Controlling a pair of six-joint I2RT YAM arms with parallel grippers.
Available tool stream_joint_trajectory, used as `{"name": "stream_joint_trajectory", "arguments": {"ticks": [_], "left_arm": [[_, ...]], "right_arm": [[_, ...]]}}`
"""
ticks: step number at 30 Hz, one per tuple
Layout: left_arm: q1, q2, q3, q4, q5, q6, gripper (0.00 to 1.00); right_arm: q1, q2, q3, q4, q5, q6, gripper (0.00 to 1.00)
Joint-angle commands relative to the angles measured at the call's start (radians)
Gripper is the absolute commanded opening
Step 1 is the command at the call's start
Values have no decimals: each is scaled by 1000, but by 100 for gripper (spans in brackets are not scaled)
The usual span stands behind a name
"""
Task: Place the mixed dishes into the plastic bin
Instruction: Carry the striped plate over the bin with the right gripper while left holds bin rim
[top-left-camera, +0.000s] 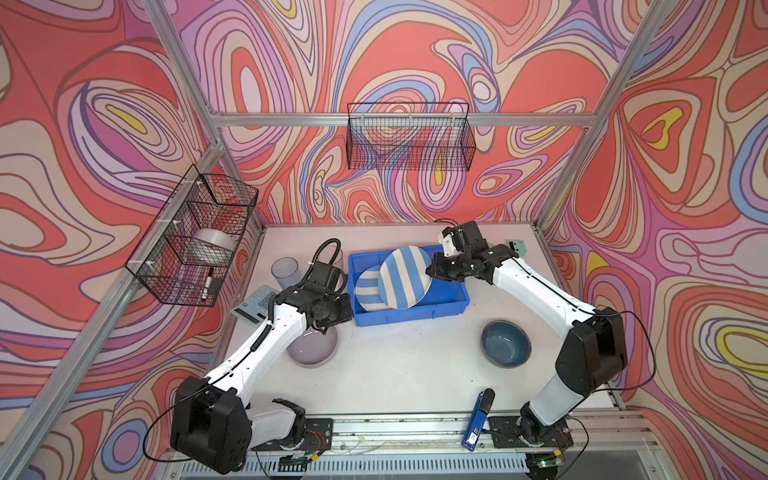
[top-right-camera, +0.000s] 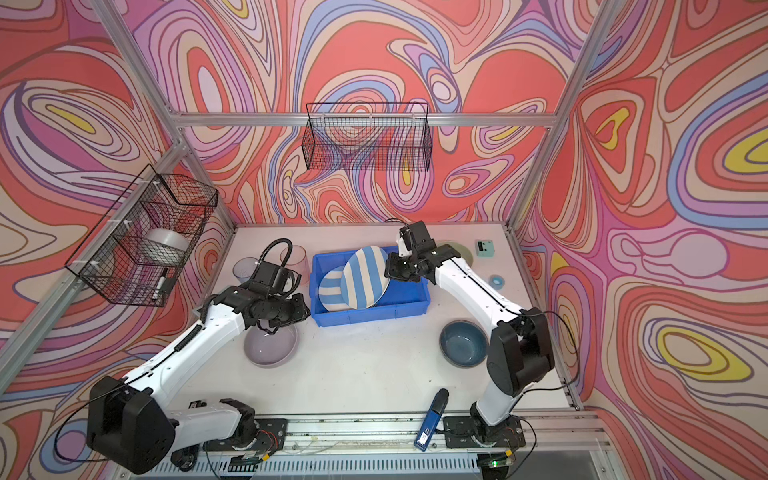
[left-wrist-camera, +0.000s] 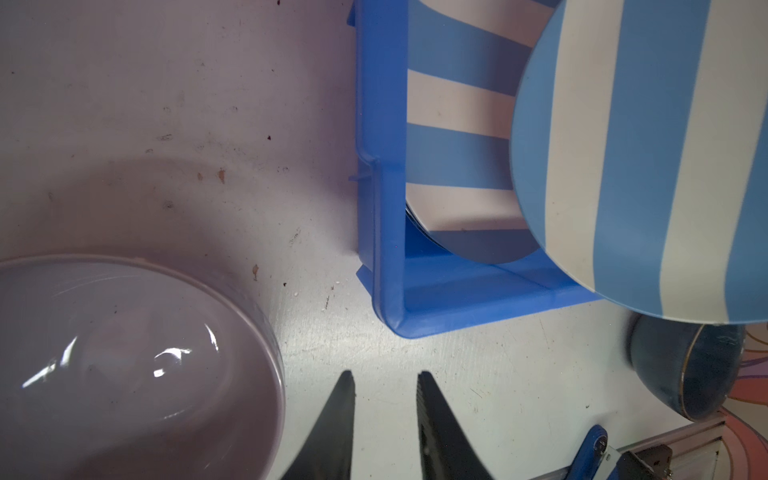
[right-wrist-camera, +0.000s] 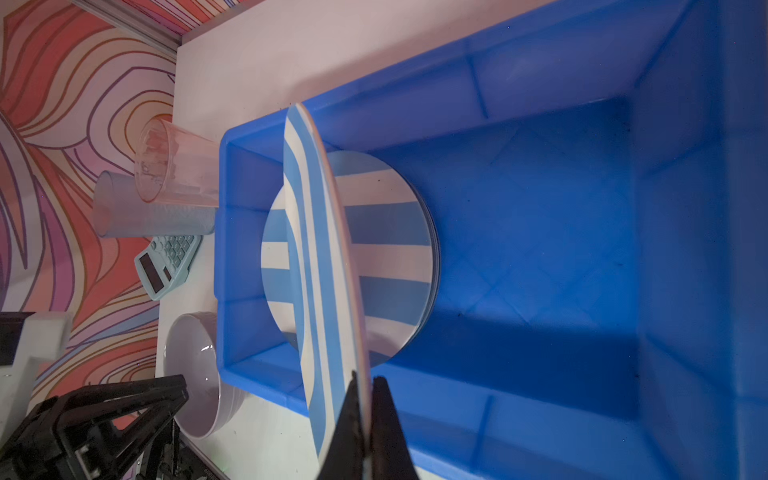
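A stack of plates lies in the bin (top-left-camera: 415, 316), the right gripper (right-wrist-camera: 365, 379) pinches another plate (top-left-camera: 405, 276) above it, the left gripper (left-wrist-camera: 383, 376) part-open, empty; bowls (top-left-camera: 505, 343) and cups (top-left-camera: 285, 270) sit outside.

Robot lab test cell: aluminium extrusion frame (top-left-camera: 291, 119), printed swirl backdrop (top-left-camera: 415, 50), two robot arms (top-left-camera: 257, 345) bolted to a base rail (top-left-camera: 395, 428).
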Motion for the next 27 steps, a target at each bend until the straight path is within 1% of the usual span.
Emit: {"name": "stream_joint_trajectory", "arguments": {"ticks": [1,7,14,19,21,24,27], "left_arm": [[12,49,50,38,20,55,30],[19,128,66,69,42,68,27],[21,167,62,84,51,66,26],[25,188,63,90,49,68,23],[27,191,65,88,48,70,22],[28,193,66,85,45,74,21],[30,192,67,82,43,77,21]], "right_arm": [[-5,35,33,75,-45,-13,0],[-6,105,16,130,-94,0,0],[-6,154,1,143,-137,6,0],[-7,177,-24,146,-159,-1,0],[-7,187,-34,143,-151,-4,1],[-7,209,-32,102,-107,-20,3],[-6,232,-31,84,-86,-33,9]]}}
